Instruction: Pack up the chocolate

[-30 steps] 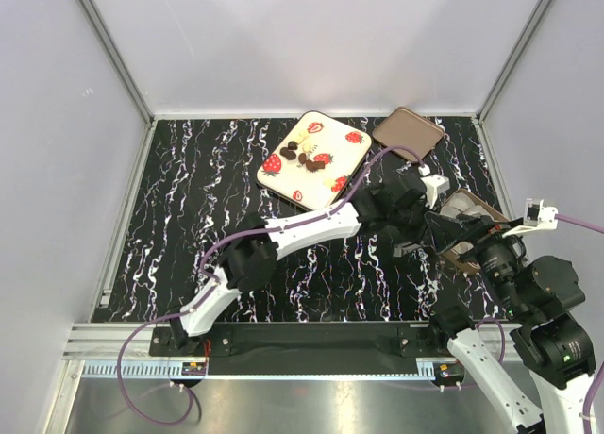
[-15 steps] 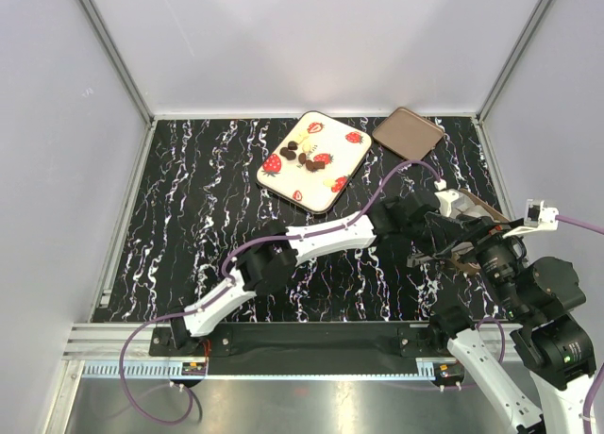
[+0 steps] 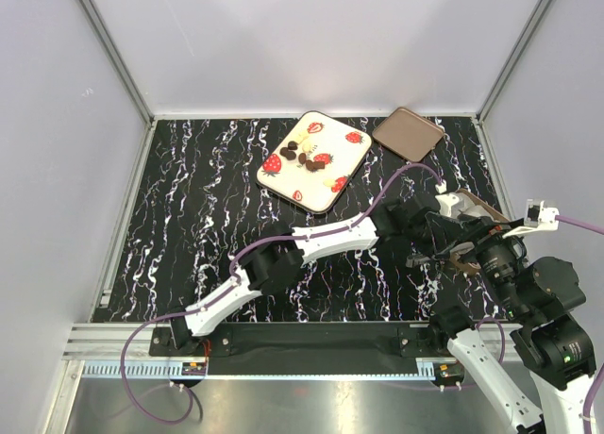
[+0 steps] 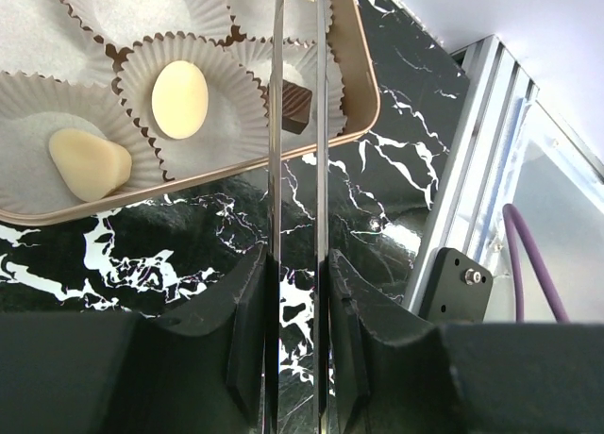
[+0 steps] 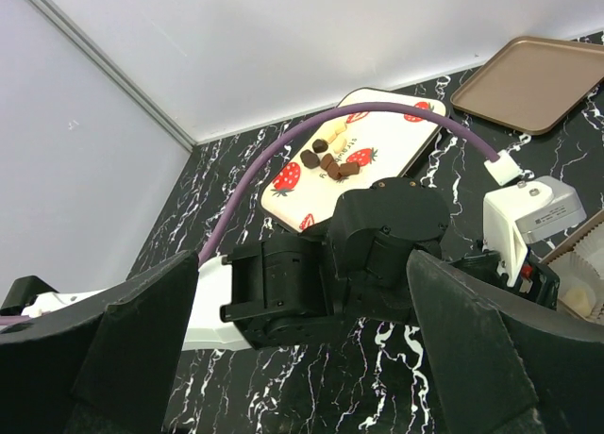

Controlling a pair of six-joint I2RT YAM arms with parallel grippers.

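Observation:
Several dark and cream chocolates (image 3: 304, 156) lie on the cream strawberry tray (image 3: 283, 175); they also show in the right wrist view (image 5: 330, 160). My left gripper (image 4: 297, 264) is shut on thin metal tongs (image 4: 276, 123), reaching over the gold-rimmed box (image 4: 363, 94) of white paper cups at the right (image 3: 477, 204). A dark square chocolate (image 4: 290, 107) sits in a cup between the tong blades. Two cream chocolates, one oval (image 4: 179, 98) and one wedge-shaped (image 4: 90, 162), lie in neighbouring cups. My right gripper (image 5: 302, 264) is open and empty, just in front of the box, facing the left wrist (image 5: 377, 236).
The brown rounded-square lid (image 3: 408, 133) lies at the back right, beside the tray. The left arm stretches diagonally across the marble table (image 3: 189, 198). A purple cable (image 5: 377, 118) arcs over the tray. The right wall stands close to the box.
My left arm has shifted slightly right and down, bringing the tongs lower over the box. The right arm has stayed put.

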